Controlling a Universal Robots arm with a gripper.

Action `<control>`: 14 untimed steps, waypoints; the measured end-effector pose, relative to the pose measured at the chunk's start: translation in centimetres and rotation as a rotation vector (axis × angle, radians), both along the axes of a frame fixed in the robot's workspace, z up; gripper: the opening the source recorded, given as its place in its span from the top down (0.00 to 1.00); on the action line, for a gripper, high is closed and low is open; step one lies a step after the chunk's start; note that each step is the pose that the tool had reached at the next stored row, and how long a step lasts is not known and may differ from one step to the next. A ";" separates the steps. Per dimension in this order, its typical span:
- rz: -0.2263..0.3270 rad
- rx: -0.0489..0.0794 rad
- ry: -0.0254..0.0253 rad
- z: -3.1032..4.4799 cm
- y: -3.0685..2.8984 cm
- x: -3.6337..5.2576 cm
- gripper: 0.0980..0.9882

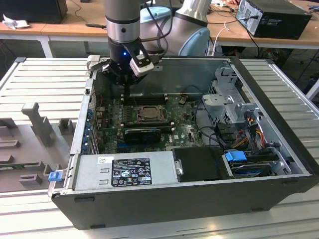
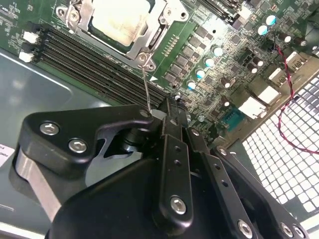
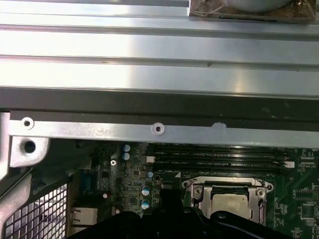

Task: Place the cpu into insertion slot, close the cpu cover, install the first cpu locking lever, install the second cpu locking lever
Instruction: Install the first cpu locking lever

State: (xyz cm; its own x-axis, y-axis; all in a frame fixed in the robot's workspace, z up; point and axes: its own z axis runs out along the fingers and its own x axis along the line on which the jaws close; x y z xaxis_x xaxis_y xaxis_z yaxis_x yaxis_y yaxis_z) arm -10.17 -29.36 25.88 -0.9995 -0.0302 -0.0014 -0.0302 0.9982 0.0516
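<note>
The cpu (image 2: 122, 20) already lies in the insertion slot (image 1: 149, 114), pale face up. The cpu cover (image 2: 84, 17) is folded flat over it, so its silvery frame surrounds the chip and leaves the centre bare. That much of the work looks done. What shows now concerns a locking lever (image 2: 146, 87).

In the second wrist view this lever is a thin bright wire rod. It rises from a corner of the cover's frame, crosses the memory slots (image 2: 89, 64) and ends against the black gripper (image 2: 169, 107). The jaws look drawn together, with no gap visible between them. The rod seems to meet the outer side of the fingertip rather than lie between the two. My reading is that the closed tip works as a pusher, since so thin a rod would be awkward to pinch. Whether this is the first or the second lever I cannot tell.

In the exterior view the gripper (image 1: 126, 90) hangs low inside the open computer case (image 1: 199, 199), at about eleven o'clock from the slot and over the memory slots at its twelve o'clock. That offset likely suits the lever's handle end, which stands out beyond the socket's rim. A long black expansion card (image 1: 142, 133) sits at the slot's six o'clock, apart from the arm.
</note>
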 end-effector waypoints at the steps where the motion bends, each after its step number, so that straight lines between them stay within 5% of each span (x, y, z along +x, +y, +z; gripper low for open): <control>1: 0.000 0.000 0.0000 0.00 0.00 0.10 0.99; 14: 0.000 0.000 0.0000 0.00 0.00 1.21 0.99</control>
State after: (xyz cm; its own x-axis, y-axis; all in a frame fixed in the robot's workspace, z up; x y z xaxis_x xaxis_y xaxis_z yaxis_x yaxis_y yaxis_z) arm -8.96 -29.36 25.88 -0.9995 -0.0301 -0.0014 -0.0302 0.9982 0.0517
